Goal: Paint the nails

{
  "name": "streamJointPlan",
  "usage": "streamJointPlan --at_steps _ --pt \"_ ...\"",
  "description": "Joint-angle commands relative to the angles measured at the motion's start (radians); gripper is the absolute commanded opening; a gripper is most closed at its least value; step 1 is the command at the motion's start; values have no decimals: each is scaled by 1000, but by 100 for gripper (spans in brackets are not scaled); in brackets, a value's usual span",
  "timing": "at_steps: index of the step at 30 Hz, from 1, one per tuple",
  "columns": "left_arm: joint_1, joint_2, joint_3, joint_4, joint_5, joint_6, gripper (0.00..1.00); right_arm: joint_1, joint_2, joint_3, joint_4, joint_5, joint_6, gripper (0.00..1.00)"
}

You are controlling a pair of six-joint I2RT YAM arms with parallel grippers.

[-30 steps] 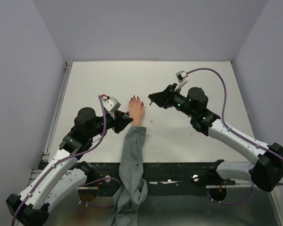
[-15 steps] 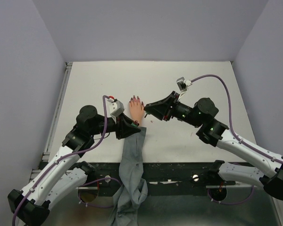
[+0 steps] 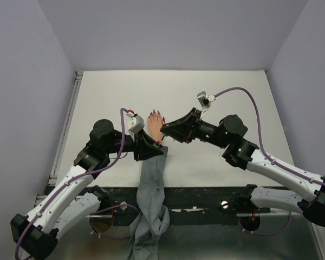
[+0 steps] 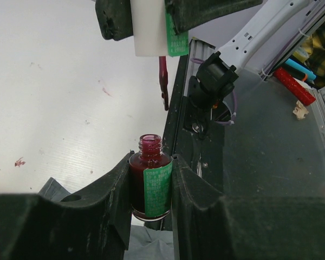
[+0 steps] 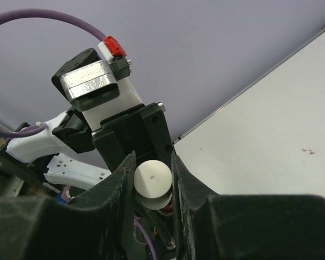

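Moved: right claw (image 3: 167, 130) had slid over the left claw (image 3: 147, 147).
Left claw: clamped on open bottle (image 4: 150, 181).
Right claw: pinched white cap (image 5: 153, 179), brush (image 4: 163, 81) hanging.
Nails (image 3: 155, 113): midway between the worktop's (image 3: 233, 97) side edges, beyond both claws.
Dip: brush looked off-centre; aligning over the neck first seemed wise.

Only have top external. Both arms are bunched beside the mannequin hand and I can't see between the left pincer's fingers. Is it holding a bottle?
Observer: Yes. The left wrist view shows the left pincer shut on an open polish bottle, upright, with dark red polish inside.
Operator: Brush in the neck?
Observer: No. The brush hangs above the neck, clear of it and a little off to one side.
Operator: Does the right pincer have the cap?
Observer: Yes. In the right wrist view the right pincer is clamped on the white cap.
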Motion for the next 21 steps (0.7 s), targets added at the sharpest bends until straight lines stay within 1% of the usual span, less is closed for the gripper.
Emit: streamJointPlan --at_steps 1,21 --pt "3 -10 4 62 47 -20 0 14 6 -9 16 -11 -7 1" --pt "3 -16 -2 76 52 -32 0 34 37 -1 7 14 -10 1"
